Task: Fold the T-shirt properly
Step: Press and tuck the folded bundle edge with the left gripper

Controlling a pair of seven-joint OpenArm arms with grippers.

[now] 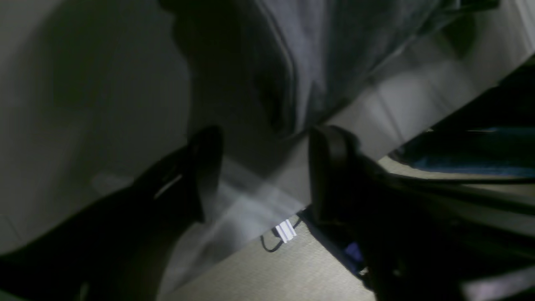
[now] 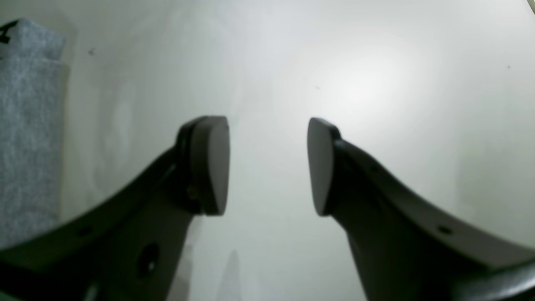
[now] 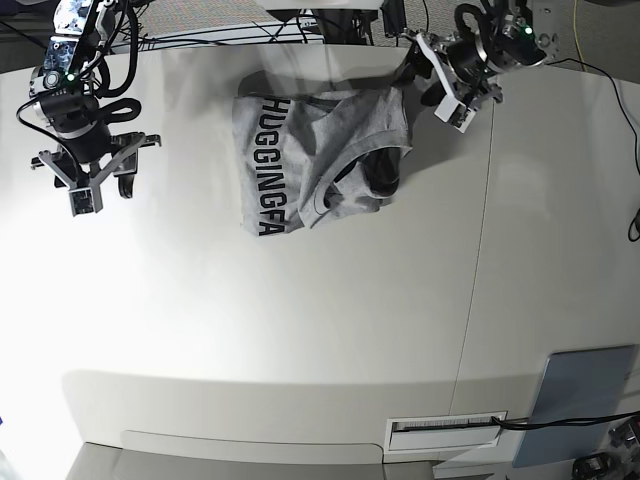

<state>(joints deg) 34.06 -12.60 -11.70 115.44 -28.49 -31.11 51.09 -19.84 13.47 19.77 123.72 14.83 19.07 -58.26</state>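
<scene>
The heather-grey T-shirt [image 3: 320,150] lies crumpled at the table's far middle, with its black lettering facing up along its left side. My left gripper [image 3: 425,75] is open and empty just off the shirt's far right edge. In the left wrist view the gripper [image 1: 263,171] hangs over bare table with the blurred shirt [image 1: 301,62] just beyond its fingertips. My right gripper [image 3: 100,192] is open and empty over bare table well left of the shirt. The right wrist view shows the gripper [image 2: 267,167] with its jaws apart and an edge of the shirt [image 2: 29,125] at far left.
A flat grey-blue pad [image 3: 575,405] lies at the near right corner, beside a slot [image 3: 445,430] in the table's front. A seam [image 3: 480,250] runs down the table's right part. Cables lie behind the far edge. The left wrist view shows the table edge [image 1: 267,234] close by.
</scene>
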